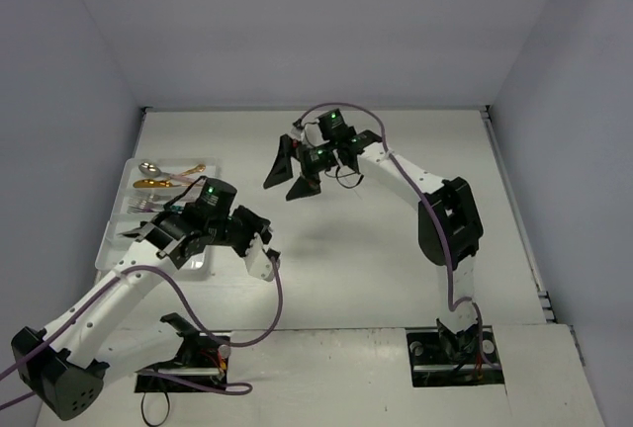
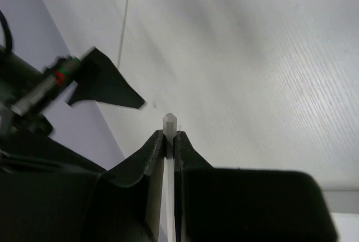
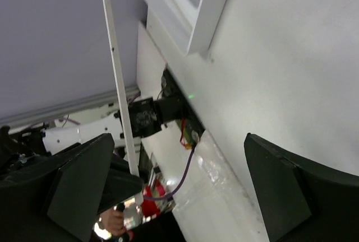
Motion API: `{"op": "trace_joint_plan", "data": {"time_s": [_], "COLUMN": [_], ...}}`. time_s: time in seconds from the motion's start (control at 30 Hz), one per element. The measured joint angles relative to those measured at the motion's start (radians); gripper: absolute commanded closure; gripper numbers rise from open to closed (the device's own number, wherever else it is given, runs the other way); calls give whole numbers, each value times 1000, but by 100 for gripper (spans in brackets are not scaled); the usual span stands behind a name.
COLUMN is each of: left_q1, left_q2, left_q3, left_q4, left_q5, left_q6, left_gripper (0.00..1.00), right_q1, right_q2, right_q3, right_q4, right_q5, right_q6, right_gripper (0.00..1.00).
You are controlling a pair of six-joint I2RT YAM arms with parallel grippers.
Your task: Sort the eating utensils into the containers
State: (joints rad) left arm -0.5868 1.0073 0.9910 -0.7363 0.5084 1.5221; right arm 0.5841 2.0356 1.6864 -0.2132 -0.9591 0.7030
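Left hand (image 2: pixel 169 138): pinching a thin pale stick (image 2: pixel 169 122), its tip poking past the fingertips.
Right hand (image 3: pixel 178 141): spread wide over the bench (image 1: pixel 356 279).
Tray (image 1: pixel 116 217): holds gold spoons (image 1: pixel 153 183).

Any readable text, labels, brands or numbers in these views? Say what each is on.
None readable. No print shows on the white tray, the table, or the pale stick clamped in the left gripper. The green lights carry no lettering.
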Motion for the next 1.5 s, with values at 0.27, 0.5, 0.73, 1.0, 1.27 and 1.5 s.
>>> {"op": "trace_joint_plan", "data": {"time_s": [0.27,0.5,0.73,1.0,1.27,1.5], "left_q1": [52,205,360,474,620,726], "left_q2": [167,226,245,168,230,397], "left_q3": [287,286,235,85,38,104], "left_q4": [-151,-355,-516,-565,-582,-560], "left_q5": [-60,19,82,96,79,75], "left_q6": [-381,-481,-331,-35,215,313], "left_gripper": [100,100,100,100,100,100], "right_q1": [-243,-343,-345,-345,-345,-345], "right_q2": [-70,-207,-222,-222,-222,-222], "right_q3": [-16,-107,-167,-177,-198,-209], "right_q4": [-2,-7,-16,-19,-19,-20], "right_q5": [283,368,357,341,341,341], "right_q6": [2,-10,-22,-23,-23,-23], "right_gripper": [0,0,0,0,0,0]}}
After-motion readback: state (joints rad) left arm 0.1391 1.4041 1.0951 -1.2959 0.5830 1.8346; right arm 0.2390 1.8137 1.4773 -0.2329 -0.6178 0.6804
